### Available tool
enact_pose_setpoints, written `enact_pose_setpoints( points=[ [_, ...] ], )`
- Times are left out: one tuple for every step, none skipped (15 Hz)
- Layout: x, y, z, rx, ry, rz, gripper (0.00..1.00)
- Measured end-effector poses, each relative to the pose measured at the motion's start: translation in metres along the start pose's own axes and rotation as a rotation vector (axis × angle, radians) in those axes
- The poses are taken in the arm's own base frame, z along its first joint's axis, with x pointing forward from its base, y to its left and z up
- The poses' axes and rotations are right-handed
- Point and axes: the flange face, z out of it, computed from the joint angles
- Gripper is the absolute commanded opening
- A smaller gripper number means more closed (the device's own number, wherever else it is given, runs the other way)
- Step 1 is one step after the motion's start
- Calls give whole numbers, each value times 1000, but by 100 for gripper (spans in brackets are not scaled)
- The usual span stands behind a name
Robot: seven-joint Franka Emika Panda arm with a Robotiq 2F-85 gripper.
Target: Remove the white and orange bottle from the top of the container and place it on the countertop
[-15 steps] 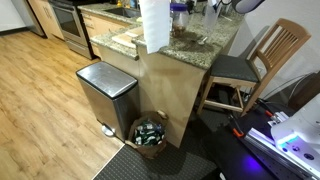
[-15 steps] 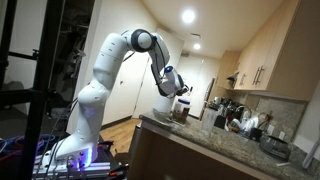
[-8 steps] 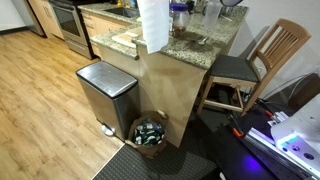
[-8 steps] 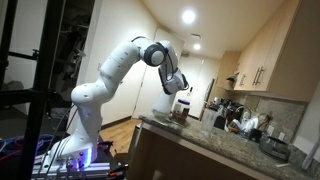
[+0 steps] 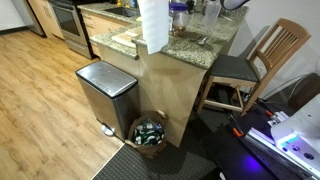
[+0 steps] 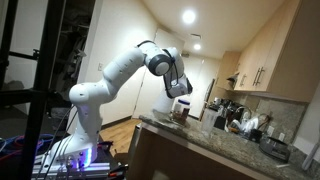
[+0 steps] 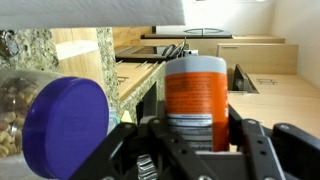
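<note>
In the wrist view my gripper (image 7: 193, 138) is shut on the white and orange bottle (image 7: 195, 88), which stands upright between the black fingers (image 7: 128, 135). Close on its left is the container (image 7: 62, 115), a jar with a blue-purple lid and brownish contents. Speckled countertop (image 7: 25, 48) shows behind it. In an exterior view the gripper (image 6: 181, 92) holds the white bottle (image 6: 184, 103) just over the dark container (image 6: 178, 114) at the near end of the countertop (image 6: 215, 142). I cannot tell whether bottle and container touch.
A tall paper towel roll (image 5: 153, 22) stands on the countertop (image 5: 190, 45) beside the jar (image 5: 178, 15). Below are a steel pedal bin (image 5: 105, 92), a brown paper bag (image 5: 150, 132) and a wooden chair (image 5: 262, 62). Appliances and glasses (image 6: 245, 122) crowd the counter's far end.
The arm's elbow has swung down and toward the counter. The gripper stays shut on the bottle and has risen and shifted a little.
</note>
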Motion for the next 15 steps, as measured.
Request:
enact_pose_setpoints(
  points=[
    [-5,-1,1,9,-19,32,25],
    [-9,-2,1,27,-47,71,25],
    [-9,-2,1,41,-69,111,25],
    [-7,3,2,52,-89,151,25],
    [-4,10,4,60,-107,194,25],
    [1,20,7,63,-123,238,25],
    [5,33,10,62,-139,283,50],
    [9,47,14,59,-154,332,50],
    [11,60,18,56,-166,365,50],
    [12,68,20,56,-177,389,50],
    [13,72,21,58,-183,405,25],
    [12,72,22,60,-188,412,25],
    [12,72,22,61,-190,413,25],
    [10,71,22,66,-197,423,25],
    [6,67,21,83,-219,446,25]
  ],
)
